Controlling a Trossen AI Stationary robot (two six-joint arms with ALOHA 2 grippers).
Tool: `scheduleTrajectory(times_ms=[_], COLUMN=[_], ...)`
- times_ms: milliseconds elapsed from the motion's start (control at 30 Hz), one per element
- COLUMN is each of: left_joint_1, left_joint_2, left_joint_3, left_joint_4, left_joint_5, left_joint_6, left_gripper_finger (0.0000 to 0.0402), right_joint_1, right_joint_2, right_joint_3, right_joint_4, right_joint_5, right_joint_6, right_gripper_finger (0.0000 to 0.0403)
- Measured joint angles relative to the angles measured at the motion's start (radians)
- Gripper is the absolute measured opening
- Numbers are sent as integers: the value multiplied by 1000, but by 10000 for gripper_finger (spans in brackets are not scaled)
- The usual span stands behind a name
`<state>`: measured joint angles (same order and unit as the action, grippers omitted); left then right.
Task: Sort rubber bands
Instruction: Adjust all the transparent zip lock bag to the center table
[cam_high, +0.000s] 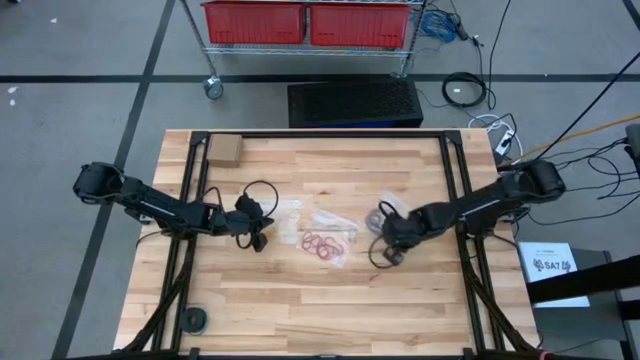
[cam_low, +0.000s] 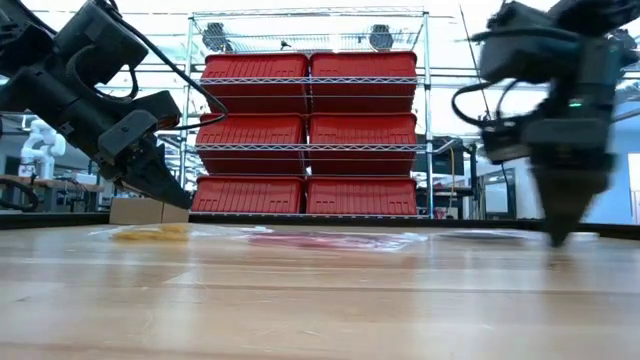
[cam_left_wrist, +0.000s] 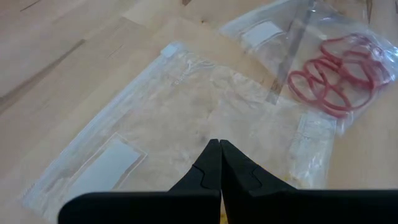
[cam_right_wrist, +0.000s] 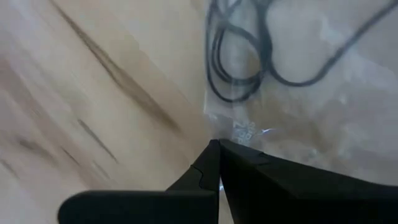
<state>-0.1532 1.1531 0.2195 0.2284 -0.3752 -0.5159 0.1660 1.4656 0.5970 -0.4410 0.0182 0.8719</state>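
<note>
Wooden table (cam_high: 300, 300) held clear bags (cam_left_wrist: 186, 124) mid-table, red rubber bands (cam_high: 326, 243) sitting bagged at centre, left gripper (cam_left_wrist: 219, 144) over the tan bag and right gripper (cam_right_wrist: 217, 144) at the black-band bag, both fingers pressed together, likely between picks, next needing fingers spread

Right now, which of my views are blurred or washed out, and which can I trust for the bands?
Right wrist view: smeared, wood grain streaked, black bands soft. Low view: right pincer blurred, bright backlight behind the shelves, table front out of focus. Left wrist view: sharp, red bands crisp, slight sheen on the clear bag. High view: evenly lit, though bands are tiny.
</note>
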Motion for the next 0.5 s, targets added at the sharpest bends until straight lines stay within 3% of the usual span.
scheduleTrajectory(times_ms=[167, 300, 433, 500], left_joint_1=[0, 0, 0, 0], left_joint_2=[0, 0, 0, 0], left_joint_3=[0, 0, 0, 0], left_joint_4=[1, 1, 1, 1], left_joint_5=[0, 0, 0, 0], left_joint_6=[0, 0, 0, 0], left_gripper_finger=[0, 0, 0, 0], right_joint_1=[70, 103, 111, 101], right_joint_2=[-145, -277, -326, -298], right_joint_3=[-14, -7, -6, -5], right_joint_4=[-224, -241, -27, 132], right_joint_5=[-4, 125, 307, 315], right_joint_6=[108, 235, 227, 134], right_gripper_finger=[0, 0, 0, 0])
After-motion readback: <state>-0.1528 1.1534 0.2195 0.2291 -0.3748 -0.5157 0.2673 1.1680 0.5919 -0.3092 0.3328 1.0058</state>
